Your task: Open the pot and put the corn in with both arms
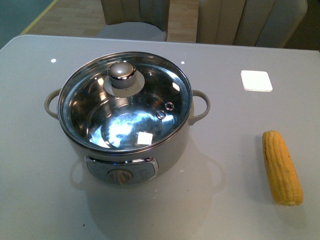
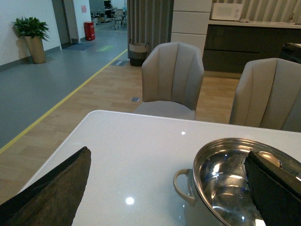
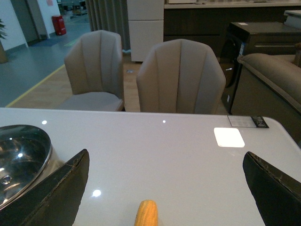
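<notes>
The cream-grey pot (image 1: 170,150) stands left of centre on the white table, its knob panel facing me. A glass lid with a steel rim and a round knob (image 1: 122,71) covers it. The yellow-orange corn (image 1: 281,166) lies lengthwise at the right, apart from the pot. Neither arm shows in the front view. In the left wrist view my left gripper (image 2: 167,188) is open, the pot (image 2: 188,186) with its lid between and under the wide fingers. My right gripper (image 3: 164,188) is open too, with the tip of the corn (image 3: 146,213) low between its fingers.
A small white square of reflected light shows on the table (image 1: 40,200) at the back right. Two beige chairs (image 1: 250,20) stand behind the far edge. Bare tabletop lies between the pot and the corn.
</notes>
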Controlling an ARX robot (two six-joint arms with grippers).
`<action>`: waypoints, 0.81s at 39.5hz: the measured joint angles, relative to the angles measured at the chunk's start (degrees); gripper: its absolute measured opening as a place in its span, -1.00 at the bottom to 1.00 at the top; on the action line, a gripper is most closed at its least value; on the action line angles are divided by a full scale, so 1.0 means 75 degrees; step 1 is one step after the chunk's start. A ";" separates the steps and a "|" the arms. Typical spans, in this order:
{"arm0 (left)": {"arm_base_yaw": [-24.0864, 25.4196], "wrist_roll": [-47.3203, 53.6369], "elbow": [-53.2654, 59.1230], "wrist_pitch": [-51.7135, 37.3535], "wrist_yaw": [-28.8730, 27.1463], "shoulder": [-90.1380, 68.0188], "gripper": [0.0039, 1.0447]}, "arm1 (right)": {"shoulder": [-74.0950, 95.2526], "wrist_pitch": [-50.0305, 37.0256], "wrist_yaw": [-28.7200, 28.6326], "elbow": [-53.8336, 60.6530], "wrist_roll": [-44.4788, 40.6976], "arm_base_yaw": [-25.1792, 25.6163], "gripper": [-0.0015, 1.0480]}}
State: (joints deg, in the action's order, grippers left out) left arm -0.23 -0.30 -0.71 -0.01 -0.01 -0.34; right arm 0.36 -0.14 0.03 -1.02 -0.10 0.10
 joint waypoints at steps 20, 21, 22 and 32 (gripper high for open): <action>0.0000 0.0000 0.0000 0.0000 0.0000 0.0000 0.87 | 0.0000 0.0000 0.0000 0.0000 0.0000 0.0000 0.83; 0.0000 -0.0003 0.0000 0.0000 0.0000 0.0000 0.87 | 0.0000 0.0000 0.0000 0.0000 0.0000 0.0000 0.83; 0.0000 0.0000 0.0000 0.0000 0.0000 0.0000 0.87 | 0.0000 0.0000 0.0000 0.0000 0.0000 0.0000 0.83; -0.1000 -0.1361 -0.1402 0.2264 -0.1437 -0.2226 0.87 | -0.0006 0.0000 0.0000 0.0000 0.0003 0.0000 0.83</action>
State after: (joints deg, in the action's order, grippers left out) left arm -7.73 -10.50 -11.22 16.97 -10.79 -17.04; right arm 0.32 -0.14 0.03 -1.02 -0.08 0.10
